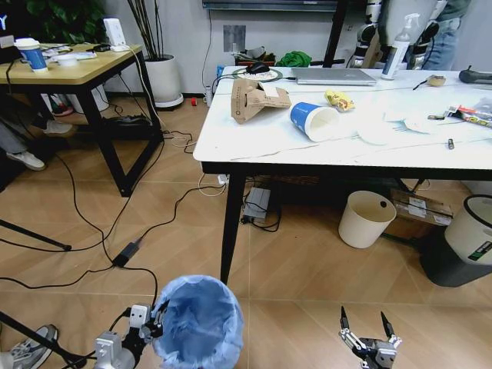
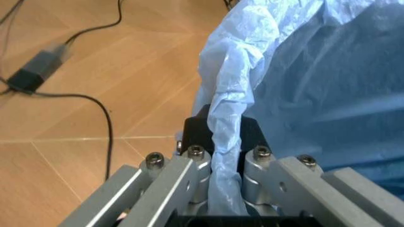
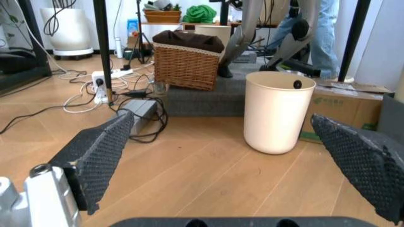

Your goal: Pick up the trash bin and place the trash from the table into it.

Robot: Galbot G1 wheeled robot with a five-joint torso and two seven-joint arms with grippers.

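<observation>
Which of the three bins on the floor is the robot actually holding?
The trash bin with the light-blue bag; the left gripper is clamped on its rim. The cream bucket and black-rimmed white bin stand untouched under the table.

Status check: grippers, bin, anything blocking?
Left gripper shut on trash bin rim. Right gripper open, low, empty. Trash on table. Nothing blocking.
</observation>
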